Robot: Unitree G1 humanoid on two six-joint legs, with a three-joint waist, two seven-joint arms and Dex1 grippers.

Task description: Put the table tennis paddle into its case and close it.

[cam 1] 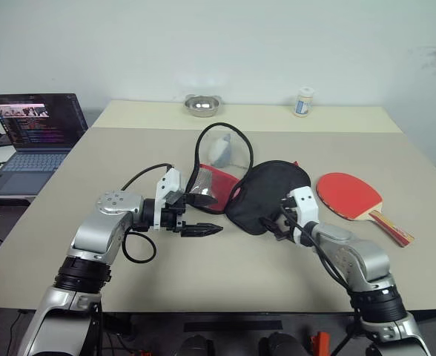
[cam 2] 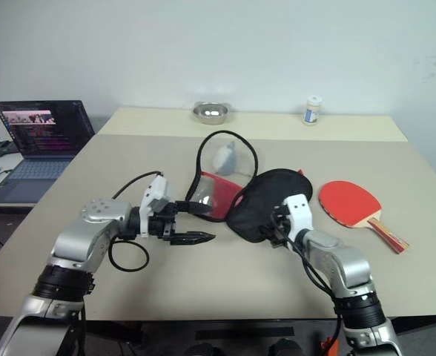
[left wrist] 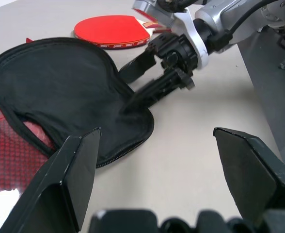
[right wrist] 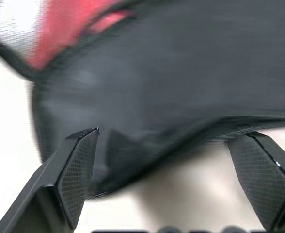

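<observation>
The right gripper (left wrist: 140,85) was spread wide, holding nothing. One of its black fingers (left wrist: 137,69) lay over the near edge of the case (cam 1: 266,196), and the other reached onto the black fabric; if it truly pressed the cloth, one cannot tell. In the right wrist view the two fingers stood far apart with the black side of the case between and behind them, and the zipper rim curved just in front of the tips.

The left gripper (cam 1: 202,231) was also released and empty. It hung above the bare table (cam 1: 203,274), just beside the red mesh part of the case, pointing toward the right gripper. Its two fingers were separated in the left wrist view, and the black half of the case lay past them.

The case lay open near the middle of the table, the black half toward the robot's right and the red half with mesh toward the left, its black rim standing up in a loop. A small grey lump (cam 1: 218,150) sat behind this loop.

The table tennis paddle (cam 1: 349,195) lay flat on the table to the right of the case, outside it and not touching it, red face up, the striped handle pointing toward the right near edge.

Farther away, a metal bowl (cam 1: 202,105) and a small white bottle (cam 1: 303,101) stood at the far side of the table. An open laptop (cam 1: 32,137) stood on a separate surface to the left.
</observation>
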